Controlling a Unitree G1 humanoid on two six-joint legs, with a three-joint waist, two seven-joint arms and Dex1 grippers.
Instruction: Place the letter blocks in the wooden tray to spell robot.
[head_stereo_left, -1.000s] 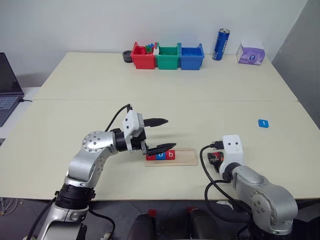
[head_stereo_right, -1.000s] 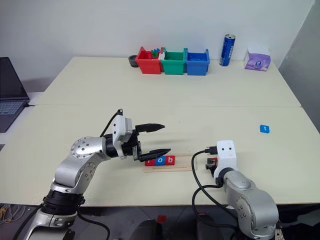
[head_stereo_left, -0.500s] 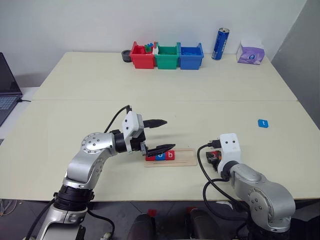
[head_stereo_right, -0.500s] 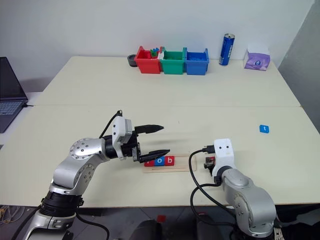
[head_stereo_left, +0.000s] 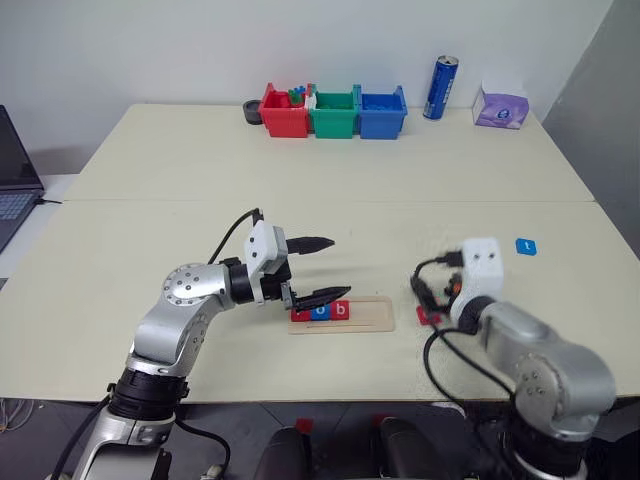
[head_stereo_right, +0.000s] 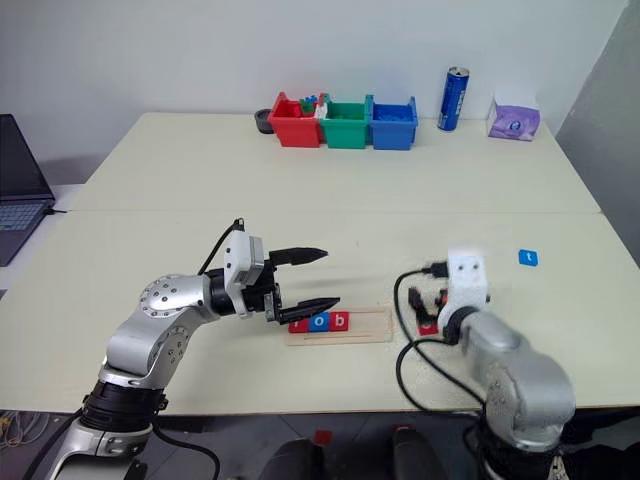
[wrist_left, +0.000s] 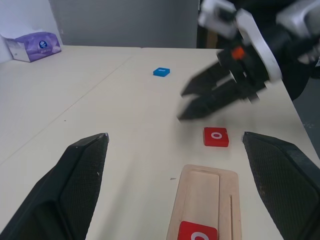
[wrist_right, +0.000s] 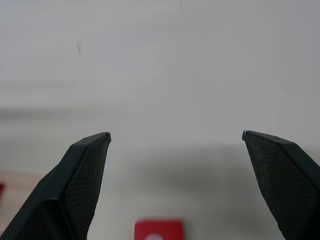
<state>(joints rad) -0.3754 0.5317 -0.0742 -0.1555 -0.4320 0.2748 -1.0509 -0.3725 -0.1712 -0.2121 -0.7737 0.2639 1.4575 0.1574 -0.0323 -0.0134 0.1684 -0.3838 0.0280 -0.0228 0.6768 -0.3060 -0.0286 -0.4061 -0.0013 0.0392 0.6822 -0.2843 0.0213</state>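
Observation:
The wooden tray (head_stereo_left: 371, 315) lies near the table's front edge with three letter blocks at its left end: red, blue (head_stereo_left: 320, 311) and red (head_stereo_left: 341, 310). My left gripper (head_stereo_left: 322, 270) hovers open over that end, its lower finger hiding part of the leftmost red block. A loose red "o" block (head_stereo_left: 428, 318) lies flat on the table just right of the tray. My right gripper (wrist_right: 175, 134) hangs open above that block (wrist_right: 158, 231), with nothing between its fingers. A blue "t" block (head_stereo_left: 526, 246) sits alone farther back on the right.
Red (head_stereo_left: 285, 113), green (head_stereo_left: 334, 114) and blue (head_stereo_left: 383, 113) plastic bins stand in a row at the table's far edge. A blue can (head_stereo_left: 441, 88) and a purple tissue pack (head_stereo_left: 501, 106) stand to their right. A laptop (head_stereo_left: 17, 170) is at the far left.
My right gripper has opened wide and risen off the table, leaving the red "o" block lying right of the tray. The left arm has stayed still.

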